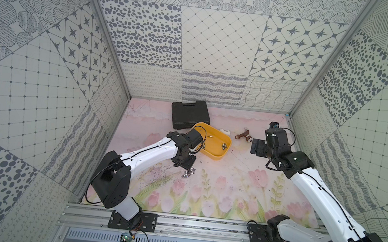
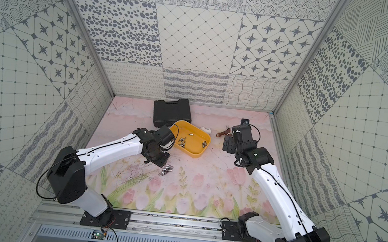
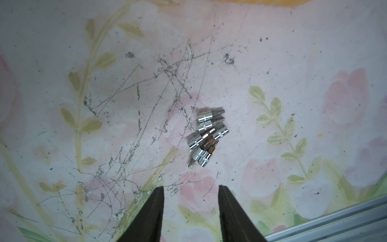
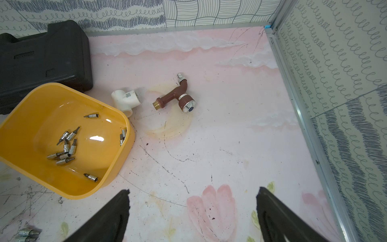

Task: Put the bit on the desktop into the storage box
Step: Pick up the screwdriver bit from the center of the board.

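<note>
left pincer (image 3: 191,187): the two dark fingers stand apart with a clear gap, and nothing is between them; it points down at the worktop (image 3: 293,52).
bits on the worktop (image 3: 207,136): a small tight heap of short chrome bits, with about three brown tips among them; they touch each other. the heap lies just ahead of the left pincer's fingertips, not between them. both top views show the heap (image 1: 188,173) (image 2: 166,169) just beside the left wrist.
storage box (image 1: 211,156): a shallow yellow tray, standing beyond the left pincer and a little to its right side, and to the left side of the right pincer. in the right wrist view its rim (image 4: 117,167) is near that pincer's finger.
bits in the box (image 4: 65,150): one cluster lies on the floor of the tray, two or three lean at the wall, two lie single.
right pincer (image 4: 193,189): the fingers are wide apart and hold nothing; it hangs over bare worktop.
brown tap (image 4: 176,96): it lies on its side ahead of the right pincer, apart from it.
white pipe tee (image 4: 125,100): between the tap and the storage box, touching or almost touching the tray; i cannot tell which.
black tool case (image 4: 41,58): closed, behind the storage box, far from both pincers.
</note>
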{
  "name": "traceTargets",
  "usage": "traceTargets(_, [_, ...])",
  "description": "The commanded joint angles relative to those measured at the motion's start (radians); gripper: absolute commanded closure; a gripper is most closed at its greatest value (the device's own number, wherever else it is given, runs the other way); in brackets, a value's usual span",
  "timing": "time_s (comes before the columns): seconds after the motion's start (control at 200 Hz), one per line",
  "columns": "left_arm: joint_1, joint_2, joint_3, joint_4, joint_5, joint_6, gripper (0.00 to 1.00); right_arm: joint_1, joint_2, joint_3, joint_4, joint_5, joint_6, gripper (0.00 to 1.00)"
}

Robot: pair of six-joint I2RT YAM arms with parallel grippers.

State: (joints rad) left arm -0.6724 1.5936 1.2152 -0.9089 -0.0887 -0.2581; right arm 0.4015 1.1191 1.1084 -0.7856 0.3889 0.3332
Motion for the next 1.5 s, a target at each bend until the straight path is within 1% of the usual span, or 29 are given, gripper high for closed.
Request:
traceTargets(0.0, [-0.041,0.003,-0.027,-0.039,-0.002,-0.051,0.54,-0.006,0.010,0.002,0.030,-0.009,0.010,0.03])
traceTargets(0.18, [-0.076,0.036,-0.041,-0.022,0.021,-0.071,0.59,-0.006,0.011,0.001,0.030,-0.010,0.014,0.03])
traceTargets(0.33, [-0.088,0.068,-0.048,0.002,0.037,-0.076,0.60,-0.007,0.012,0.001,0.030,-0.011,0.014,0.03])
traceTargets(0.68, [-0.093,0.148,-0.042,0.039,0.040,-0.066,0.64,-0.007,0.010,-0.002,0.030,-0.007,0.014,0.03])
traceTargets(1.056, [-0.092,0.214,-0.023,0.062,0.024,-0.052,0.66,-0.008,0.010,-0.005,0.029,-0.008,0.014,0.04])
traceTargets(1.491, [-0.093,0.226,-0.037,0.064,0.027,-0.057,0.68,-0.007,0.015,-0.007,0.031,-0.009,0.014,0.03])
